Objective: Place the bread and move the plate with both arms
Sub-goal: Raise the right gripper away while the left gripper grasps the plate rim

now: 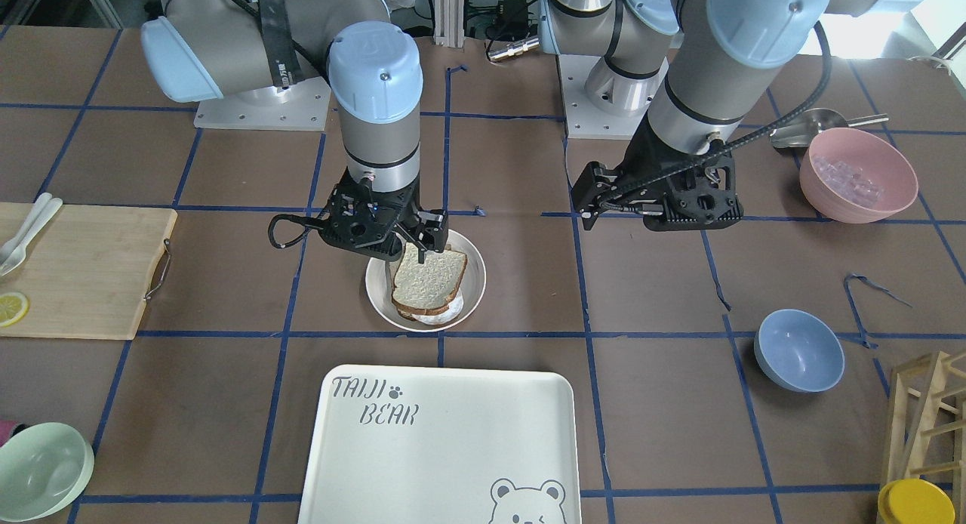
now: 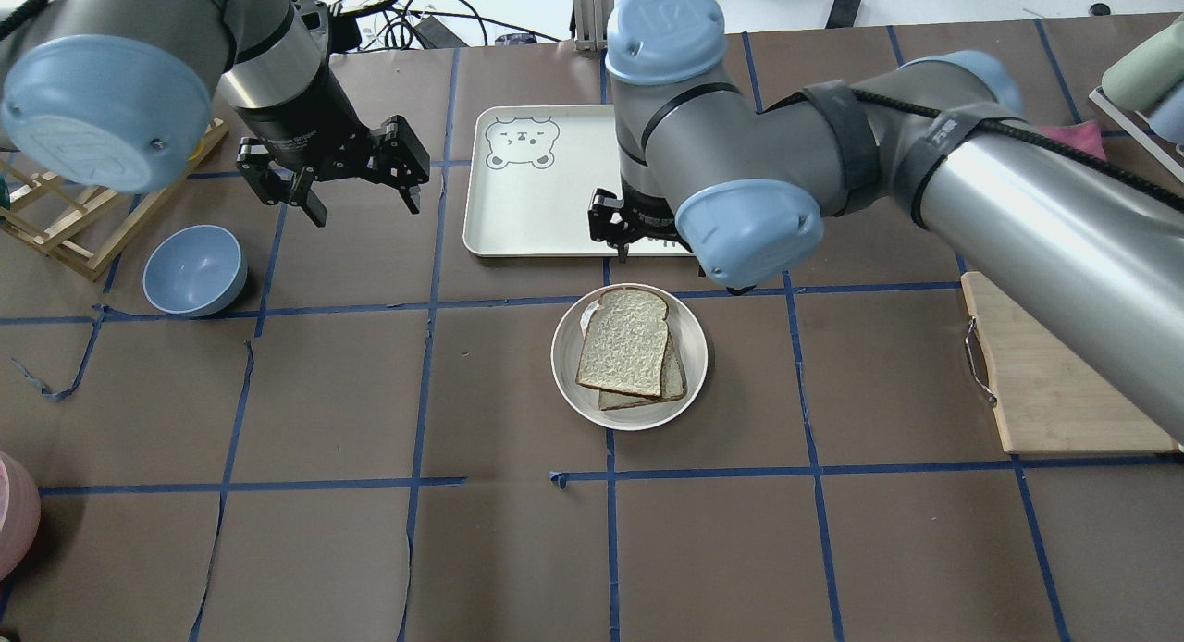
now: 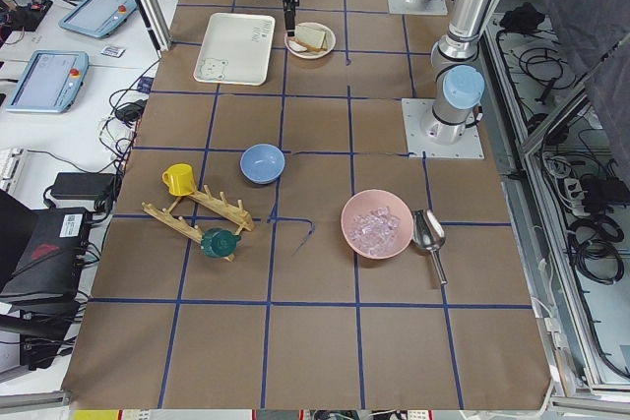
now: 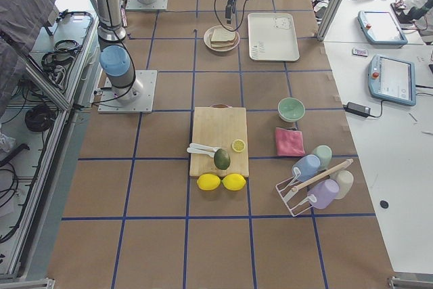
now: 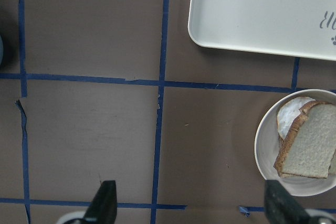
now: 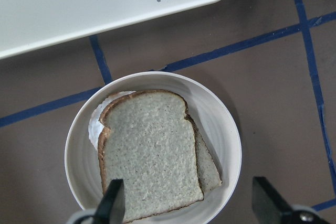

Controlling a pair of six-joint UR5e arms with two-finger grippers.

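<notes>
The bread point(image 1: 426, 278) lies on top of a second slice with egg white point(image 6: 97, 124) in the round cream plate point(image 1: 472, 282). It also shows in the overhead view point(image 2: 624, 341) and the right wrist view point(image 6: 149, 156). My right gripper point(image 1: 419, 245) hovers well above the plate, open and empty, its fingertips point(image 6: 113, 203) apart over the plate point(image 6: 226, 135). My left gripper point(image 2: 363, 207) is open and empty above bare table, left of the tray; the plate point(image 5: 265, 156) is off to its side.
The white bear-printed tray point(image 2: 527, 189) lies just beyond the plate. A blue bowl point(image 2: 194, 270) and a wooden rack point(image 1: 924, 418) are on my left. A pink bowl point(image 1: 858, 175) stands near the left arm's base. A cutting board point(image 2: 1045, 374) and a green bowl point(image 1: 41, 471) are on my right.
</notes>
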